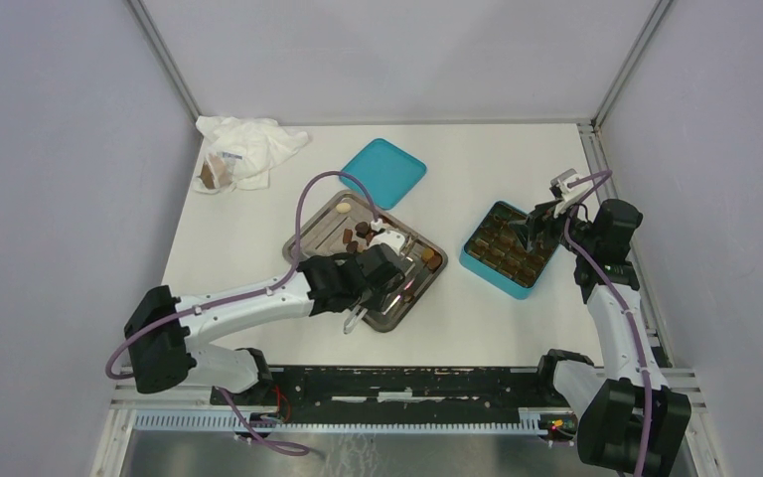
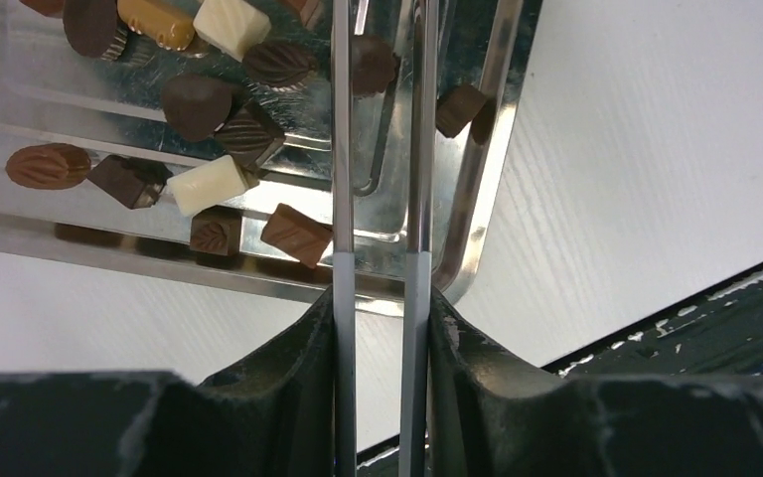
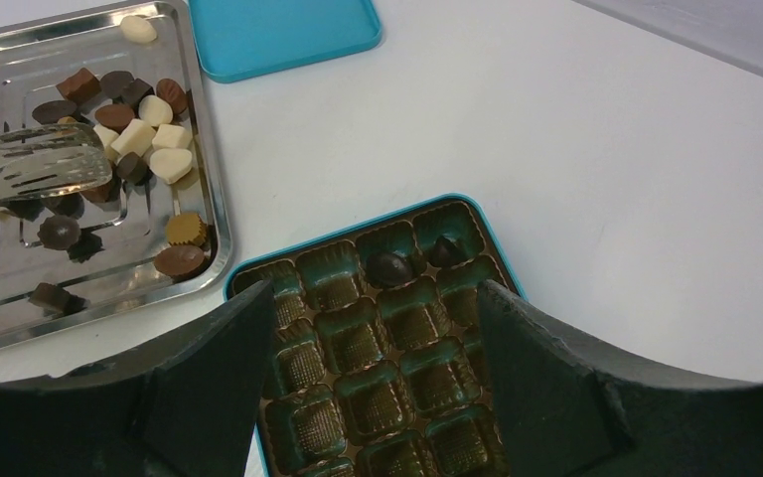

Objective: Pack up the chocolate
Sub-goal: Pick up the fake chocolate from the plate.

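Chocolate [image 1: 363, 234] pieces, dark, light brown and cream-white, lie loose in the steel tray [image 1: 308, 243]. My left gripper [image 1: 382, 268] hovers over the tray's near right corner, shut on metal tongs [image 2: 343, 149]. The two tong arms reach out between the fingers [image 2: 457, 338] over the chocolate [image 2: 209, 184]. The tongs' flat slotted end [image 3: 30, 164] hangs above the pieces; I cannot tell if it grips one. My right gripper [image 1: 534, 231] stands open over the teal box [image 1: 477, 260]. Two dark chocolates [image 3: 389, 266] sit in the box's far cells.
The teal lid [image 1: 384, 171] lies behind the tray. A crumpled white bag [image 1: 248, 149] with a brown lump sits at the far left corner. The box [image 3: 308, 243] lies just right of the tray's rim [image 3: 214, 189]. Frame posts edge the table.
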Motion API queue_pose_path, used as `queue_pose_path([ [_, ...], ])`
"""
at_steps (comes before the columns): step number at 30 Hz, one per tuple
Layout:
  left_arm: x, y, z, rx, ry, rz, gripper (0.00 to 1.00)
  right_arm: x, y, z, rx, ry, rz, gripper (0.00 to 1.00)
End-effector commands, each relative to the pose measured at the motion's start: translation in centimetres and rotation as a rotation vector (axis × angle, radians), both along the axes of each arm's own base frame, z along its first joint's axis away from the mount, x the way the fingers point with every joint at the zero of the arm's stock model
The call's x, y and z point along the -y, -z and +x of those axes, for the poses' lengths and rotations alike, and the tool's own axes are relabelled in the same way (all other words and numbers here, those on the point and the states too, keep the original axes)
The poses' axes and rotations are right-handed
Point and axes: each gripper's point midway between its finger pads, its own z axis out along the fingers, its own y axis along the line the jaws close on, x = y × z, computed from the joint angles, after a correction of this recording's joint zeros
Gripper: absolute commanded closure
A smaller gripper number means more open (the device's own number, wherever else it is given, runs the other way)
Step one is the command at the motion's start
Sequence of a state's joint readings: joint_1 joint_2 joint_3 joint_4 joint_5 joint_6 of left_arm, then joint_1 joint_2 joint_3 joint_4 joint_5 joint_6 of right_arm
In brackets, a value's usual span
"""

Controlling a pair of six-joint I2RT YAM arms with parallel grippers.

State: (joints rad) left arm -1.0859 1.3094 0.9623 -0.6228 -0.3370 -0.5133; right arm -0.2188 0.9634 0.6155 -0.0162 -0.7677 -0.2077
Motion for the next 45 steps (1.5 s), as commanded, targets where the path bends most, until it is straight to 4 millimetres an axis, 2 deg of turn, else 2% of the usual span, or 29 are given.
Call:
queue_pose_path([
  [1,0.6,-0.9,1.6,0.035,-0.031,0.019,0.61,-0.1,-0.4,0.1,0.029,-0.021,-0.008,0.20],
  [12,0.7,0.6,4.0,0.004,-0.046,0.109,0.57,-0.3,-0.6,0.0,0.034,-0.027,-0.005,0.20],
  [20,1.6,1.6,4.2,-0.043,-0.010,0.108,0.57,-0.3,-0.6,-0.1,0.032,-0.030,-0.002,0.20],
  [45,1.0,2.4,5.3,-0.100,-0.028,0.107,0.55,-0.3,-0.7,-0.1,0.033,-0.032,-0.003,0.20],
])
